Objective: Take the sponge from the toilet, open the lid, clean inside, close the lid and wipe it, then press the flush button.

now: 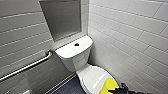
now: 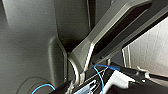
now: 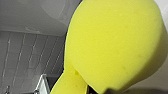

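So in the head view the toilet [image 1: 75, 56] sat in the corner of a white-tiled room, with the lid [image 1: 93, 77] down over the bowl and the flush button [image 1: 76, 44] showing as a small dark dot in the middle of the tank top. The sponge [image 1: 109, 86] was at the front end of the toilet, over the near edge of the lid, and the right gripper [image 1: 119, 89] was right up against it, clenched on it as far as I could make out. A metal grab bar [image 1: 27, 66] ran along the wall to the left of the toilet, a grey recessed panel [image 1: 62, 17] sat in the wall above the tank, and the floor [image 1: 71, 87] beside the toilet was dark. The left wrist view was mostly the robot's own dark parts and a blue wire [image 2: 100, 75], with a bit of tiled wall [image 2: 150, 47] behind, so honestly couldn't tell whether the left gripper was released or clenched. In the right wrist view the sponge [image 3: 112, 42] loomed huge and yellow right by the camera, with grey tiles [image 3: 30, 55] behind it.
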You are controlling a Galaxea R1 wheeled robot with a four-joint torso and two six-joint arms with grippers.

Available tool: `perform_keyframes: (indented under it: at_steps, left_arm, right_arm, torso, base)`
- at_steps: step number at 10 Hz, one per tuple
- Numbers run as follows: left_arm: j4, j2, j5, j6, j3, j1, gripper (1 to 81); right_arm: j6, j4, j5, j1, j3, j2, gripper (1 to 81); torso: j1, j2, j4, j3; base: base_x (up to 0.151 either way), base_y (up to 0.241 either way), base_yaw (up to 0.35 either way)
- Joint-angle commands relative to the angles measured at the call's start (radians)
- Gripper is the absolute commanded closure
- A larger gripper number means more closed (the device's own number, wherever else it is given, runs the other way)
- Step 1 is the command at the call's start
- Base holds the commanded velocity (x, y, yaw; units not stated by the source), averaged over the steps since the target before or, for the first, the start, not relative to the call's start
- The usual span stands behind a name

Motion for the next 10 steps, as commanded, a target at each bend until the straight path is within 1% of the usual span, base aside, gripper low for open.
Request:
perform_keyframes:
  at_steps: [1,2,3,4,6,7,8,10]
  left_arm:
    - [-0.003,-0.017,0.079,0.006,0.030,0.001,1.0]
    - [-0.004,-0.014,0.079,0.004,0.024,0.007,1.0]
    - [-0.004,-0.005,0.077,0.004,0.006,0.015,1.0]
    - [-0.004,0.005,0.077,0.004,-0.011,0.024,1.0]
    - [-0.003,0.014,0.071,0.004,-0.028,0.041,1.0]
    - [-0.004,0.015,0.071,0.004,-0.028,0.043,1.0]
    - [-0.004,0.017,0.071,0.004,-0.028,0.044,1.0]
    - [-0.004,0.022,0.071,0.004,-0.029,0.049,1.0]
  right_arm:
    - [0.007,0.092,-0.182,0.245,-0.152,0.069,81.1]
    - [0.014,0.097,-0.203,0.270,-0.231,0.129,81.1]
    - [0.027,0.097,-0.209,0.291,-0.309,0.178,81.1]
    - [0.036,0.098,-0.212,0.311,-0.361,0.211,81.1]
    - [0.062,0.100,-0.211,0.339,-0.412,0.244,81.1]
    - [0.071,0.100,-0.211,0.351,-0.423,0.249,81.1]
    - [0.097,0.100,-0.211,0.366,-0.434,0.249,81.1]
    - [0.156,0.097,-0.199,0.388,-0.469,0.258,81.1]
  torso:
    - [0.000,0.001,0.000,0.000]
    - [0.001,-0.001,0.000,-0.001]
    - [0.001,0.000,0.000,-0.001]
    - [0.066,-0.100,0.000,-0.002]
    - [0.080,-0.123,0.000,-0.075]
    - [0.034,-0.053,0.000,-0.090]
    - [0.053,-0.083,0.000,-0.038]
    - [0.067,-0.101,0.000,-0.058]
  base:
    - [0.000,0.000,0.000]
    - [0.000,0.000,0.000]
    - [0.000,0.000,0.000]
    - [0.000,0.000,0.000]
    - [0.000,0.000,0.000]
    - [0.000,0.000,0.000]
    - [0.000,0.000,0.000]
    - [0.000,0.000,0.000]
